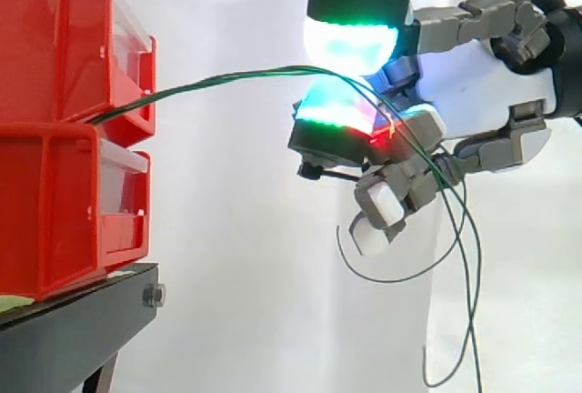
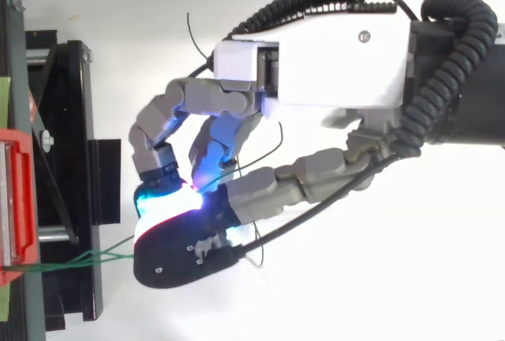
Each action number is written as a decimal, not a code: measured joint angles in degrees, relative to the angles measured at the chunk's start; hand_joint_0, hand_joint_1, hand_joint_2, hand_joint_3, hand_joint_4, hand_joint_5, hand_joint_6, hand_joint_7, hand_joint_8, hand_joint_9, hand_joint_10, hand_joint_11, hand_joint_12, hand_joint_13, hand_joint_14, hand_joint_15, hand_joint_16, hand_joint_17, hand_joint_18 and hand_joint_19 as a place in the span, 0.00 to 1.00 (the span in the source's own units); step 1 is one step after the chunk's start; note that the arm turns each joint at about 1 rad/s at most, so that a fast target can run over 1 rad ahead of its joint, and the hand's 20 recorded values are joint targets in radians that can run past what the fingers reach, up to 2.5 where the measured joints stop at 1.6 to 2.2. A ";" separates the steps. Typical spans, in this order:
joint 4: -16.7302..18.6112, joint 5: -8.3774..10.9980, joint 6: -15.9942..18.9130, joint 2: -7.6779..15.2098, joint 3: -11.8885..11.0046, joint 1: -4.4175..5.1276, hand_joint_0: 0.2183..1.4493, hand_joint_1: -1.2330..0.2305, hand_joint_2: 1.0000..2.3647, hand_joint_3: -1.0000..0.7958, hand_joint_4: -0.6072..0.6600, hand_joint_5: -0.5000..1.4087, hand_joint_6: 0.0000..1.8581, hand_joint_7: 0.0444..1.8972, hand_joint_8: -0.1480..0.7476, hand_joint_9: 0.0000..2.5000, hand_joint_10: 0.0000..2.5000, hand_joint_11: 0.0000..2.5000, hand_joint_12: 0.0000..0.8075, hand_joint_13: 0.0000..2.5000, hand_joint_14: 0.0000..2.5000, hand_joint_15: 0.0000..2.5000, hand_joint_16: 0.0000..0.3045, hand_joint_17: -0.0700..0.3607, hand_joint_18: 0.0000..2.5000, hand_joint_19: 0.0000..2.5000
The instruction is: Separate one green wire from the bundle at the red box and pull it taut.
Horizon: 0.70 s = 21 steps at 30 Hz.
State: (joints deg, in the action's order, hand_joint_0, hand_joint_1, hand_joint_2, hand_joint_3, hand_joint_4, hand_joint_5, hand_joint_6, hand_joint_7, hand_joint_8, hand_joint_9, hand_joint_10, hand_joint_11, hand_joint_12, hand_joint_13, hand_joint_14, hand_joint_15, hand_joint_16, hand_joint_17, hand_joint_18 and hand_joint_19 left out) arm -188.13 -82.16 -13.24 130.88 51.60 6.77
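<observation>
**White curtain (image 1: pixel 245 229) behind, green wires pinched but slack**

Backed by that curtain, a black stand (image 1: pixel 73 329) carries two stacked red boxes (image 1: pixel 55 47), well apart from the fingers (image 1: pixel 350 43) and on the side their tips point to. The hand (image 1: pixel 482 93) reaches toward the boxes in open air. Two of its glowing pads are closed on each other, one above the other in the side view. They grasp the green wires (image 1: pixel 227 77) that pass between them. More than one strand seems to run into the pinch, so I judge that no single wire has been separated yet.

From the fingers, the wires run straight ahead to the front of the upper box, just where it meets the lower one. Their long axis is close to level and bows gently, so they are not yet taut. From above, the strands (image 2: pixel 79 260) fan slightly before meeting at the pads. Loose tails (image 1: pixel 468 302) hang below the fingers and behind them, on the palm side.

Tightening calls for a pull back along that axis, directly away from the boxes, probably after the extra strands are shed.
</observation>
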 measured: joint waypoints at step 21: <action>-1.68 0.07 0.23 0.00 -0.62 0.52 0.36 0.34 0.02 0.43 0.59 0.15 0.49 0.54 0.53 0.45 0.01 0.50 0.54 0.36 0.01 0.24 0.20 0.49 0.31 0.18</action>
State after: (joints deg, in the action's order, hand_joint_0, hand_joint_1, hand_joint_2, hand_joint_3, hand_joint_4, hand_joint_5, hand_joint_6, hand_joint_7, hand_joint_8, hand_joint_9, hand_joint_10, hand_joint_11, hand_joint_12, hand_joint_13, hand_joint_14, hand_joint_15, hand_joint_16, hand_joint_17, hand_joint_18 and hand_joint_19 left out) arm -189.81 -82.09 -13.01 130.88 50.98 7.29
